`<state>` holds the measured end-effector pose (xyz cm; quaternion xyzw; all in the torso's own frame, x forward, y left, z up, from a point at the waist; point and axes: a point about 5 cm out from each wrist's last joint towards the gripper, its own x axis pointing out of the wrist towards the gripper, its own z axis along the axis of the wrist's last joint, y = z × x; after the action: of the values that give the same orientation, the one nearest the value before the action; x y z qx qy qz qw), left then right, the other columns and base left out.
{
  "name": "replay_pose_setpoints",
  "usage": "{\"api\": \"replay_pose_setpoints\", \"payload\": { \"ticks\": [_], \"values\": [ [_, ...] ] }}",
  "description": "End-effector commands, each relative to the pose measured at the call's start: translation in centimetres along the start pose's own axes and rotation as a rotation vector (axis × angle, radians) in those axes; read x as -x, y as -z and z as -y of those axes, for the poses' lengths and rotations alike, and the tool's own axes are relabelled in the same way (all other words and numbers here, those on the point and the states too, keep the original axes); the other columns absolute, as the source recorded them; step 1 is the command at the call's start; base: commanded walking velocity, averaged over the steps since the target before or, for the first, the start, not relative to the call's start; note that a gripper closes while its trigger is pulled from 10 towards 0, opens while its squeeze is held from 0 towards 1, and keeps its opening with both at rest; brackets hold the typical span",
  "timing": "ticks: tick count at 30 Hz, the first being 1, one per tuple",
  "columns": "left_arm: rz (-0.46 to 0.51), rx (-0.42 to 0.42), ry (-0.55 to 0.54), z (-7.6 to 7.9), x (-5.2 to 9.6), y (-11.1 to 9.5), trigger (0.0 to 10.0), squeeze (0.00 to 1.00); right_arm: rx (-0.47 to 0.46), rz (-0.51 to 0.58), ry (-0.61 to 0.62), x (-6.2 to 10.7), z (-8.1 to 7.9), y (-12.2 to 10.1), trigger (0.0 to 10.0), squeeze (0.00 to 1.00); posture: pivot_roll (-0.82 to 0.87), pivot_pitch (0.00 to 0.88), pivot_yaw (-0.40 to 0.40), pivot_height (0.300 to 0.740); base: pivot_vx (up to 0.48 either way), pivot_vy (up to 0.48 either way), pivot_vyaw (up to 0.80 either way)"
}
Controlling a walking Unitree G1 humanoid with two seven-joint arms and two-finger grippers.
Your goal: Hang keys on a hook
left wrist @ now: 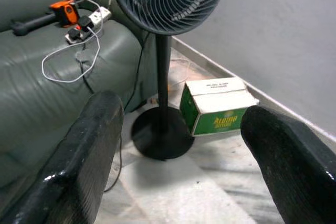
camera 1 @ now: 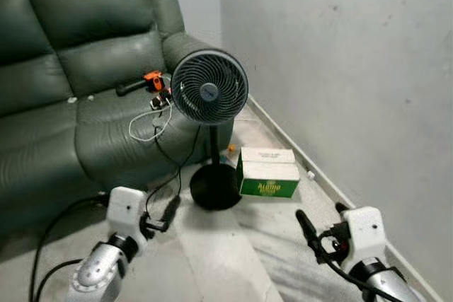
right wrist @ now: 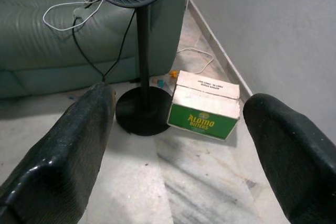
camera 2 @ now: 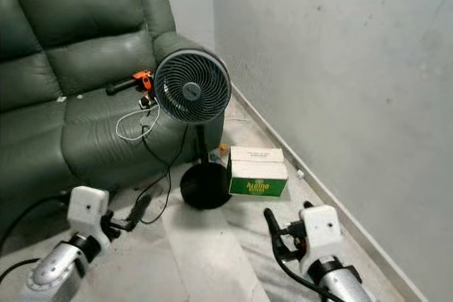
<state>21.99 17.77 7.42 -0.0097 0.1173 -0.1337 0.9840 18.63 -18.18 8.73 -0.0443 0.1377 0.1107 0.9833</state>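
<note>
Arms reach forward low over the floor, each bent at the elbow. The left gripper point(left wrist: 173, 156) has its two black fingers spread wide and holds nothing; the right gripper point(right wrist: 176, 150) is likewise wide open and empty. Both point toward a black pedestal fan point(camera 1: 209, 90) standing on the pale marbled floor point(camera 1: 226, 259), its round base just beside the front edge of a dark green leather sofa point(camera 1: 64, 104). A green and white carton point(camera 1: 267, 172) lies on the floor touching the fan's base, near the grey wall point(camera 1: 340, 68). On the sofa seat, toward its right edge, sit an orange tool point(camera 1: 152, 80), a white power strip point(camera 1: 160, 102) and a looped white cable point(camera 1: 145, 129). Keys and hook cannot be made out.
</note>
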Motion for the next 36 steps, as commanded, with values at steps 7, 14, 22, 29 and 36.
{"api": "replay_pose_setpoints", "payload": {
  "ticks": [7,14,22,29,36],
  "values": [
    [0.018,-0.006,0.017,0.6,-0.2,-0.3,10.0,0.00,0.008,-0.018,0.019,-0.1,1.0,0.6,10.0,0.00,-0.04,0.050,0.047,0.740,0.000,0.137,0.00],
    [0.018,0.039,-0.063,-1.7,-1.0,-0.4,10.0,0.00,0.007,-0.022,0.019,-0.1,1.2,0.9,10.0,0.00,-0.04,0.051,0.046,0.740,0.000,0.000,0.00],
    [-0.030,0.052,-0.126,-4.7,-1.7,1.0,10.0,0.00,0.008,-0.022,0.013,-0.2,1.2,1.2,10.0,0.00,-0.05,0.036,0.042,0.740,0.000,0.000,0.00],
    [-0.110,0.057,-0.130,-5.1,-1.9,3.6,10.0,0.00,-0.050,-0.014,0.108,-0.9,3.0,0.9,10.0,0.00,-0.05,0.026,0.047,0.740,0.000,0.000,0.00],
    [-0.157,0.083,-0.148,-5.8,-2.5,5.2,10.0,0.00,-0.108,-0.034,0.205,-3.6,5.8,1.2,10.0,0.00,-0.05,0.019,0.045,0.740,0.000,0.000,0.00]
  ]
}}
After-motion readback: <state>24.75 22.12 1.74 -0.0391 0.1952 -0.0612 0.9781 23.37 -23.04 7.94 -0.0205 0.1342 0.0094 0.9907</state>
